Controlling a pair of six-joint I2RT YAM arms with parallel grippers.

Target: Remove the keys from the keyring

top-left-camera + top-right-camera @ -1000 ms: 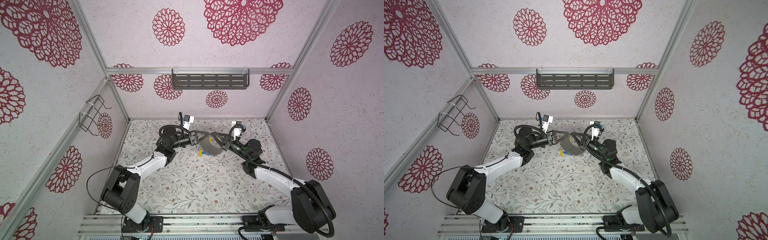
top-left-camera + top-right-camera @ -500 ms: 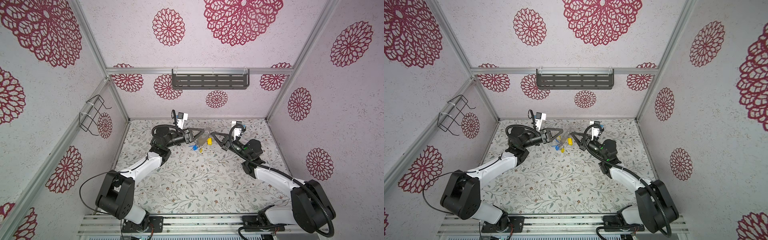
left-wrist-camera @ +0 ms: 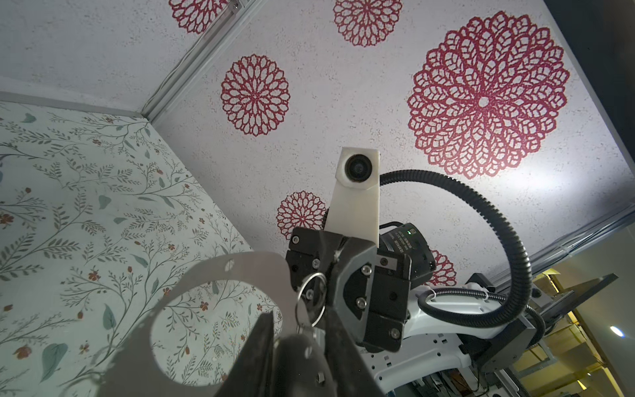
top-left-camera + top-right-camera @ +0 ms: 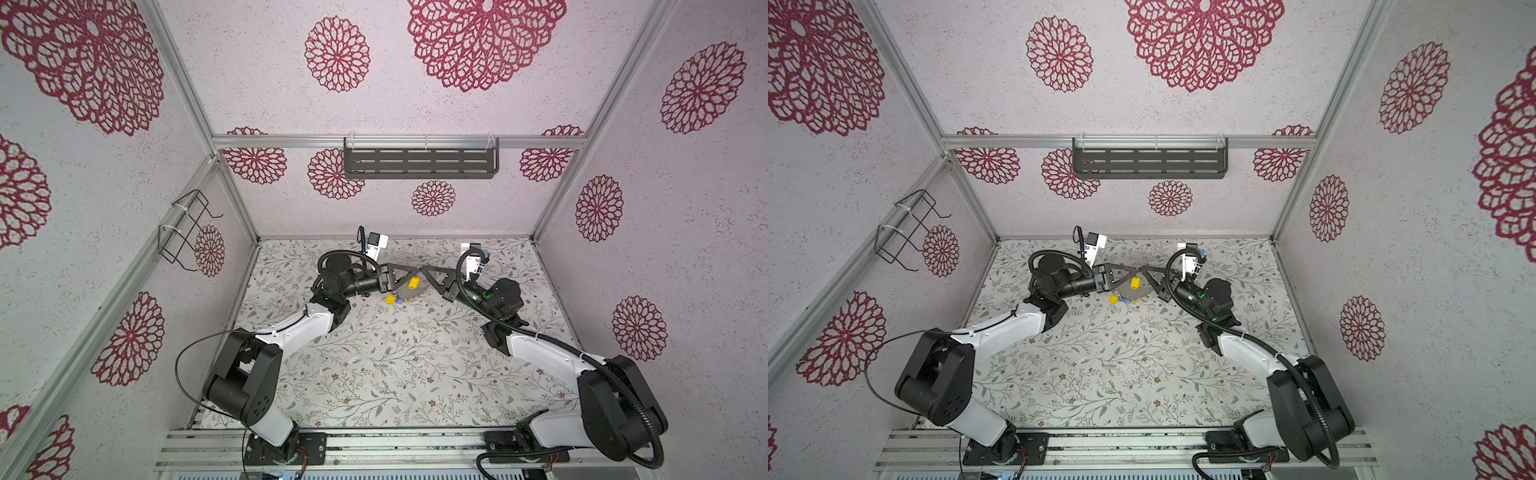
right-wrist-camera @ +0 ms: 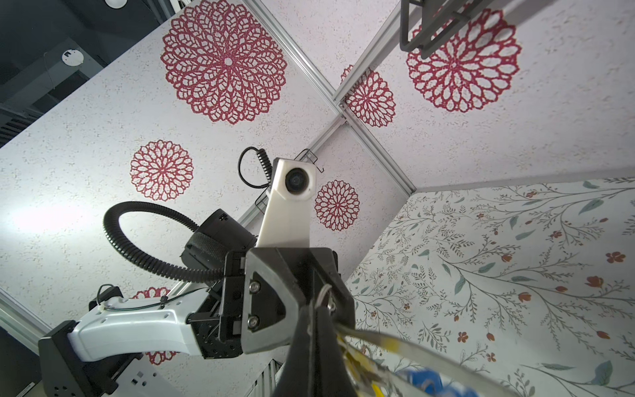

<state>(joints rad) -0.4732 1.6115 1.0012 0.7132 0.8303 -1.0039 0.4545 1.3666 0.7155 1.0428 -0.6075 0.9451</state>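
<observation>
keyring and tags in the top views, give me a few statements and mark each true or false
1. The right gripper is shut on the keyring. True.
2. The keyring lies flat on the table. False: it is held up above the table.
3. A yellow tag and a blue tag both show. True.
4. The left gripper is far from the keyring, at the table's near edge. False: it is right at the keyring, tip to tip with the right gripper.
</observation>
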